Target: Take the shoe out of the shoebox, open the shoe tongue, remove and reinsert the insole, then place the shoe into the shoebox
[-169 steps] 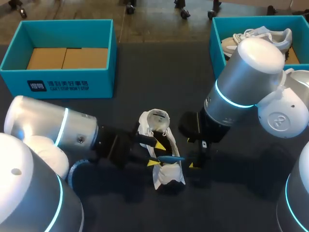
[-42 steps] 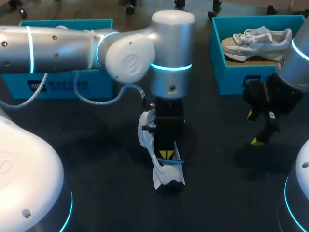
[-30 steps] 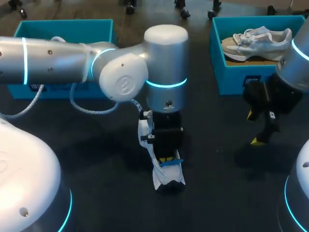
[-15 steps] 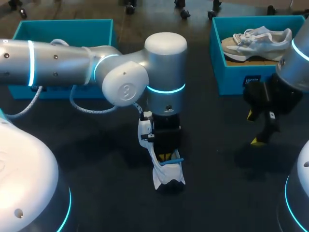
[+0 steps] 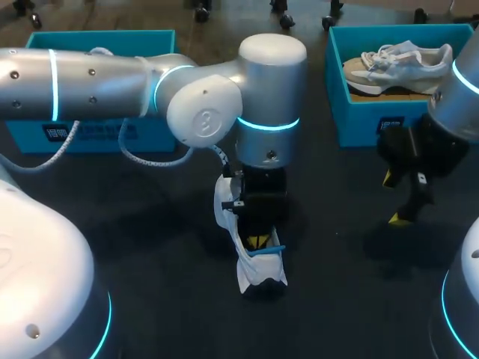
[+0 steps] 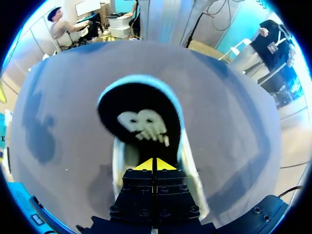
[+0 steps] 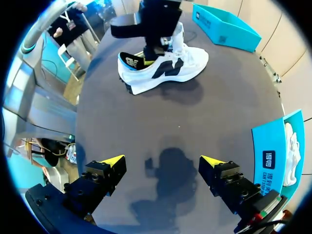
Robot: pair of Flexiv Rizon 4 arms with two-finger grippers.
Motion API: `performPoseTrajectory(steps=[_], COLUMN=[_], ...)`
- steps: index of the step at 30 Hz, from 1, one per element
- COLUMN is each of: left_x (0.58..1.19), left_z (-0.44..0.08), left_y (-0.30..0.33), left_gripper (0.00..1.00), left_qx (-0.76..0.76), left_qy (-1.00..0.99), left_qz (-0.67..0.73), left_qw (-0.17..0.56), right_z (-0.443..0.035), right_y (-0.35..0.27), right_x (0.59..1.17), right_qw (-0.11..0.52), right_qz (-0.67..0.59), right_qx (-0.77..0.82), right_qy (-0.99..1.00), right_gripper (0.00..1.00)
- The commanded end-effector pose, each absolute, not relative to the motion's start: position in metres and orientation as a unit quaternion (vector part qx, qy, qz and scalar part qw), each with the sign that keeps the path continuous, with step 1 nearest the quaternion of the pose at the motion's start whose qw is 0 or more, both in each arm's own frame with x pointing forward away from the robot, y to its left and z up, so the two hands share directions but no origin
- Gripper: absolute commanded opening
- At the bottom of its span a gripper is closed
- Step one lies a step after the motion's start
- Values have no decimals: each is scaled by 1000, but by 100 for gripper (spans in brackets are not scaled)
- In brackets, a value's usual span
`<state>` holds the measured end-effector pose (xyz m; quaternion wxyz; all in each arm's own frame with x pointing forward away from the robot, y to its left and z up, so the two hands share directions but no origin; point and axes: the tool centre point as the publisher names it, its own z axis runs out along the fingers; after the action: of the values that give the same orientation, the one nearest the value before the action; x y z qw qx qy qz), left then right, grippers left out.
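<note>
While the left arm comes across from the left of the frame, the left fingers [image 5: 258, 241] point straight down into the shoe [image 5: 260, 271], which stands on its sole on the tabletop [image 5: 150, 247] at lower centre, heel toward the bottom of the frame. From the wrist, the left fingers [image 6: 146, 165] are pressed together at the tips, just inside the collar of the shoe [image 6: 119, 161]; nothing shows pinched between them. Ahead of them lies the dark insole [image 6: 131, 105] with its pale mark.

Off at the right edge the right fingers [image 5: 400, 218] hang above bare tabletop, spread wide apart [image 7: 109, 163], with the shoe [image 7: 165, 68] well ahead of them.

This looks a light shoe, soft in the upper and firm in the sole. It would likely tip or slide if pushed from one side, so a hold on the heel collar seems steadiest. The insole should be thin and floppy; a pinch at its heel edge looks best.

The left box [image 5: 75, 133] sits upper left behind the arm.
</note>
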<state>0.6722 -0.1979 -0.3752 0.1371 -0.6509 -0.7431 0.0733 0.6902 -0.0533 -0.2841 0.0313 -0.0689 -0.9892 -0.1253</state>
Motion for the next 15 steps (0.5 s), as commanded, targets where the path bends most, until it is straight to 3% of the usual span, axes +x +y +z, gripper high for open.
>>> performPoseTrajectory(steps=[1, 15], left_x=[665, 682], left_z=[-384, -440], left_y=[-201, -193], left_gripper=[0, 0], left_qx=[-653, -637], left_qy=[-741, -760], left_qz=[57, 41], left_qw=[149, 125], right_z=[-285, -285], right_y=[-53, -53], right_x=[690, 690], right_qw=[31, 31], right_qz=[-124, -124], right_qx=[-69, -69], right_qy=[-989, -989], right_gripper=[100, 100])
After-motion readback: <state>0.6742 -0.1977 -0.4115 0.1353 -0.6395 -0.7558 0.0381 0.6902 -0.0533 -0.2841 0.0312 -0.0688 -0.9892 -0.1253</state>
